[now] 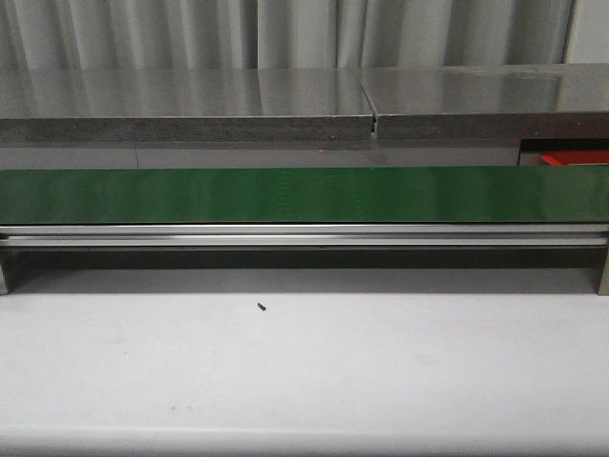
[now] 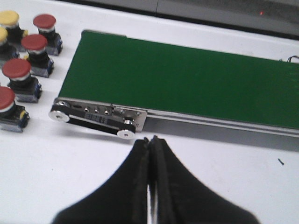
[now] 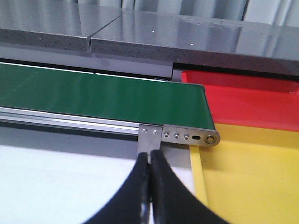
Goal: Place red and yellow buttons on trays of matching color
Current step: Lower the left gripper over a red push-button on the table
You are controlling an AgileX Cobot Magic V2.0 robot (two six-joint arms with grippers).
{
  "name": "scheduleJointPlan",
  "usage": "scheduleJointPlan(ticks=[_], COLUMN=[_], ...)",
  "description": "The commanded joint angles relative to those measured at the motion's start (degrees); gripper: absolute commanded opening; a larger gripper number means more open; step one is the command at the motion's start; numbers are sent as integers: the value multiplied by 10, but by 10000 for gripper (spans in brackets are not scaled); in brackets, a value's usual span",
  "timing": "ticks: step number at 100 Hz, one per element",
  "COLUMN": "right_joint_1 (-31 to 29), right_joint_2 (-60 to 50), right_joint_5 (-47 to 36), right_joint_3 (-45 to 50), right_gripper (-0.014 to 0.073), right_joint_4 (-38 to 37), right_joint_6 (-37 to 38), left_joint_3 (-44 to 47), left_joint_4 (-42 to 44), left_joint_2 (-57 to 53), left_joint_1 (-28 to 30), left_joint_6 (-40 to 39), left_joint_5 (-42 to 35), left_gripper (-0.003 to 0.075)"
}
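Note:
Several red buttons (image 2: 18, 68) and yellow buttons (image 2: 8, 18) on dark bases stand in rows on the white table beside the end of the green conveyor belt (image 2: 177, 79). My left gripper (image 2: 150, 140) is shut and empty, hovering over the table just in front of the belt's end roller. At the belt's other end lie a red tray (image 3: 243, 100) and a yellow tray (image 3: 247, 177), both empty where visible. My right gripper (image 3: 150, 154) is shut and empty, close to the belt's end bracket beside the yellow tray. Neither gripper shows in the front view.
The green belt (image 1: 304, 195) spans the front view above an aluminium rail (image 1: 304, 235). A grey counter (image 1: 190, 105) runs behind it. A small dark speck (image 1: 261, 307) lies on the white table. A corner of the red tray (image 1: 571, 157) shows at far right.

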Motion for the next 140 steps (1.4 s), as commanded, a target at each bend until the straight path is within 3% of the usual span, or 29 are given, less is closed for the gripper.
scheduleJointPlan(ticks=[1, 20, 27, 36, 51, 60, 82, 115, 140], right_joint_1=[1, 1, 1, 1, 1, 1, 1, 1, 1], right_joint_2=[-10, -10, -10, -10, -10, -10, -10, -10, -10], right_joint_5=[-45, -45, -45, -45, -45, -45, -45, -45, -45], right_joint_3=[0, 0, 0, 0, 0, 0, 0, 0, 0], right_gripper=[-117, -117, -117, -117, -117, -117, -117, -117, -117], right_joint_4=[-2, -2, -2, -2, -2, -2, -2, -2, -2], right_joint_6=[-2, -2, -2, -2, -2, -2, -2, -2, -2], left_joint_3=[-21, -21, -21, -21, -21, -21, -34, -134, -212], left_joint_4=[-13, -19, -24, -26, -26, -35, -40, -41, -40], left_joint_2=[28, 91, 101, 103, 103, 103, 104, 205, 343], left_joint_1=[-3, -3, -3, -3, -3, -3, 16, 189, 247], left_joint_6=[-4, -4, -2, 6, 6, 6, 1, 13, 32], left_joint_5=[-20, -16, -16, -16, -24, -25, -30, 8, 40], left_gripper=[-19, -14, 29, 177, 561, 657, 660, 660, 660])
